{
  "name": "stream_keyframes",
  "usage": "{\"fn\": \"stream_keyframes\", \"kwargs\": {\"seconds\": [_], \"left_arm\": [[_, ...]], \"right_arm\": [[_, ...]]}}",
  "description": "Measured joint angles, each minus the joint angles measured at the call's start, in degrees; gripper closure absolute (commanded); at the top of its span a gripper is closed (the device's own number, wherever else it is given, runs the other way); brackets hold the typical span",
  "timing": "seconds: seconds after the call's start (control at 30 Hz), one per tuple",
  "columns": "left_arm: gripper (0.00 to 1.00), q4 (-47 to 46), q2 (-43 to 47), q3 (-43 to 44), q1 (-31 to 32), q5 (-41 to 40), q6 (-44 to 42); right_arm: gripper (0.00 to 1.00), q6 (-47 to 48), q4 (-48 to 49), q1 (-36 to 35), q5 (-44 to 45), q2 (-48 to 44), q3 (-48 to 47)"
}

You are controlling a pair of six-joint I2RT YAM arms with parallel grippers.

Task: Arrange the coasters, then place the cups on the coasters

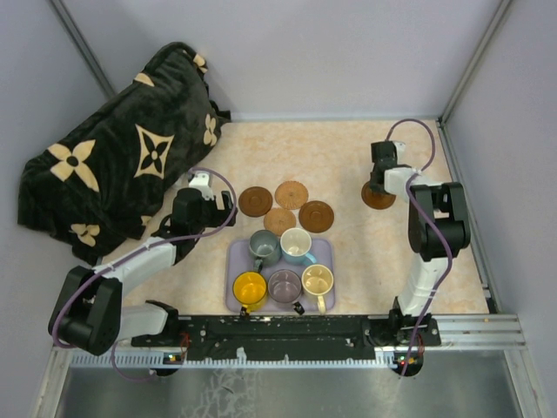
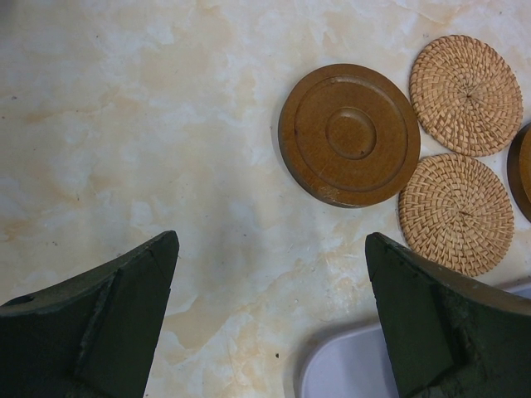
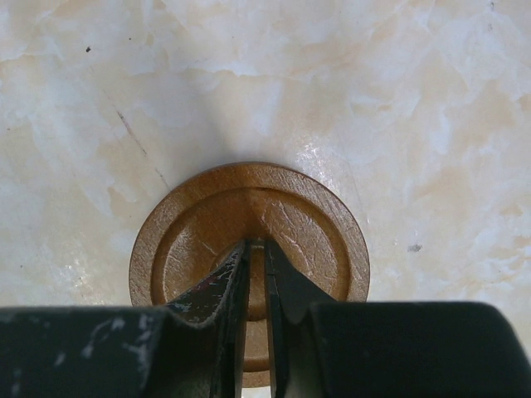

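Right wrist view, entry one: right gripper [image 3: 255, 245], jaws drawn to a narrow slit with nothing between them, tips over the dished centre of the lone coaster [image 3: 311, 224]. Whether they press on it or hang just above cannot be told.

Lone coaster: turned wood, mid-brown, round, raised rim ring, fine cracks in the finish. It lies flat toward the right edge of the tabletop [image 1: 348, 157], well apart from the others.

Entry two: left gripper [image 2: 272, 238], jaws at full spread, holding nothing, over bare tabletop near the tray's far left corner.

Entry three: grouped coasters at mid-tabletop, just beyond the tray's far edge.
- Wooden coaster [image 2: 348, 134], ringed like the lone one.
- Two woven coasters [image 2: 466, 94] [image 2: 456, 213], pale tan spiral rattan, rough-textured.
- Dark coaster [image 2: 523, 170], wooden, partly out of the left wrist view.

Entry four: tray [image 1: 233, 254], lavender, rounded rectangle, smooth, at the near edge. It holds five glossy handled cups:
- yellow cup [image 1: 250, 290]
- grey-green cup [image 1: 264, 248]
- purple-grey cup [image 1: 285, 286], translucent
- cream cup [image 1: 318, 280]
- light blue cup [image 1: 297, 246]

Entry five: blanket [image 1: 122, 165], black plush with cream flowers, at the far left corner.

Step judged in hand: arranging coasters, with no cup yet placed. The next move likely lifts the right gripper up and away, leaving the thin disc where it lies on the smooth marbled top.
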State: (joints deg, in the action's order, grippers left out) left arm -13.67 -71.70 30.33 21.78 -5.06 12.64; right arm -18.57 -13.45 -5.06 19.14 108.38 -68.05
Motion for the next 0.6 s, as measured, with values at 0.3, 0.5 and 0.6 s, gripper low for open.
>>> {"fn": "stream_keyframes", "kwargs": {"seconds": [0.3, 0.5, 0.6], "left_arm": [[0.00, -0.39, -2.67, 2.16, 0.00, -1.11, -0.92], [0.00, -0.68, -6.36, 5.16, 0.00, -0.44, -1.03], [0.00, -0.28, -7.08, 5.18, 0.00, 0.46, -0.66]], "right_arm": [[0.73, 1.66, -3.13, -1.84, -2.97, -3.93, -0.66], [0.67, 3.19, -3.34, -12.22, -4.07, -10.40, -0.61], [0.76, 2.97, -2.67, -18.08, -5.79, -11.30, 0.17]]}}
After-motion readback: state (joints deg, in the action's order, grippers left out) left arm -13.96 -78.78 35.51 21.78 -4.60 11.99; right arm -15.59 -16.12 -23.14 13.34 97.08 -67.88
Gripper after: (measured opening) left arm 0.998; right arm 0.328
